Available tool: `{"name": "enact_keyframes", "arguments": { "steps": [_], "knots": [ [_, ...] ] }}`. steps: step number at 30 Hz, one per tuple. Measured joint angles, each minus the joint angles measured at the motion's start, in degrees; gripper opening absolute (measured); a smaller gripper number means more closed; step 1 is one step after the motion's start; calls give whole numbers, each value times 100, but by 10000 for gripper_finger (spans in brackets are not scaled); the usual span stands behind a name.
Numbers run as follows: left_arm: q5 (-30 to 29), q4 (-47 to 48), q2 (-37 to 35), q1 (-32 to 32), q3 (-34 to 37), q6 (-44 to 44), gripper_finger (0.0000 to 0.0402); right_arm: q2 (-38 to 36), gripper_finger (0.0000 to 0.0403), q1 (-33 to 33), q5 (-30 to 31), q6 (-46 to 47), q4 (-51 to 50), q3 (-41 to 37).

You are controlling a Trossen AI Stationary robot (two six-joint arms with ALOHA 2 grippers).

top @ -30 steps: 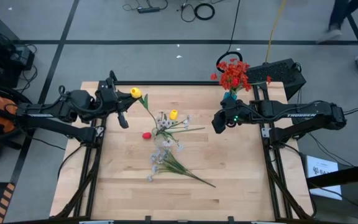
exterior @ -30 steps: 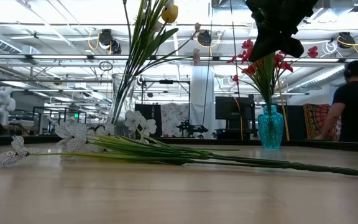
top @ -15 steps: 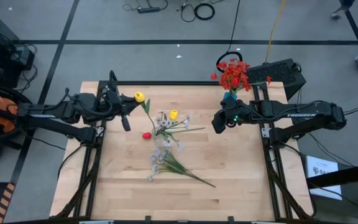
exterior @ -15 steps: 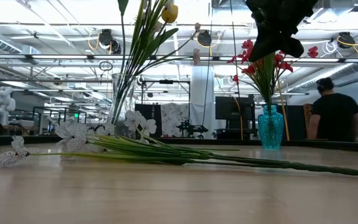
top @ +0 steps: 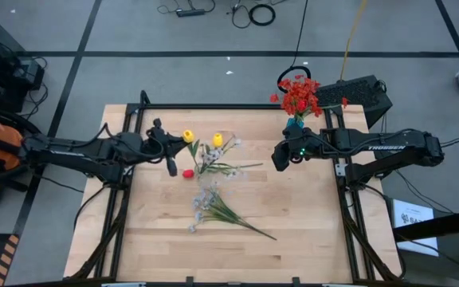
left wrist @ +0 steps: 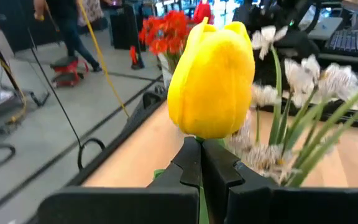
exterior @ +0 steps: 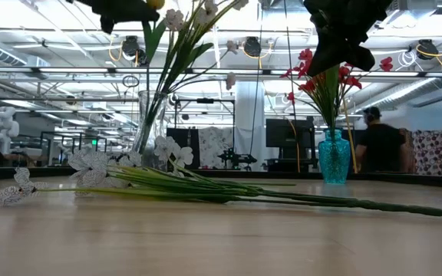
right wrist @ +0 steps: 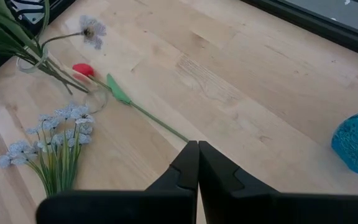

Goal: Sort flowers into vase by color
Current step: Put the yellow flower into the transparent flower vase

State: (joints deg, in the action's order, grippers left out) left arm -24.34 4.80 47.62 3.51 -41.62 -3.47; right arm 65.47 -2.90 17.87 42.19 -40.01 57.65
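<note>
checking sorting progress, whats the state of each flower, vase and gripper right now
left gripper: shut on the yellow tulip's stem, held above the table
yellow tulip: gripped just below the bud
right gripper: shut, empty, near the teal vase
teal vase: upright, holds red flowers
clear glass vase: upright, holds a yellow tulip and white stems
red tulip: lying on the table
white-bluish spray: lying on the table

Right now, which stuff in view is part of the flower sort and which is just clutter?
Job:
- yellow tulip, in the left claw
- white sprays
- red bud stem
- teal vase holding red flowers
- clear glass vase

Lying about:
- keyboard
- floor cables
</note>
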Motion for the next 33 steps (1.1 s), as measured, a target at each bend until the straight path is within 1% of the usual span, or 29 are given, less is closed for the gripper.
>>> {"name": "enact_keyframes", "arguments": {
  "steps": [5,11,13,16,20,23,28,33],
  "knots": [
    [140,48,0,0,104,-223,2,0,0,0,-6,12,12,0],
    [161,119,0,0,104,-223,7,0,0,0,-24,55,206,0],
    [166,260,0,0,104,-224,21,0,0,0,-24,118,218,0],
    [179,452,0,0,104,-229,53,0,0,0,-24,299,215,0],
    [177,455,0,0,104,-225,101,0,0,0,-24,462,214,0],
    [177,443,-2,0,104,-201,124,1,0,0,-17,509,212,0],
    [175,490,-184,0,104,-180,128,2,0,2,-22,516,205,0],
    [173,471,-597,0,102,-227,129,2,0,0,-22,497,17,0]
  ]
}}
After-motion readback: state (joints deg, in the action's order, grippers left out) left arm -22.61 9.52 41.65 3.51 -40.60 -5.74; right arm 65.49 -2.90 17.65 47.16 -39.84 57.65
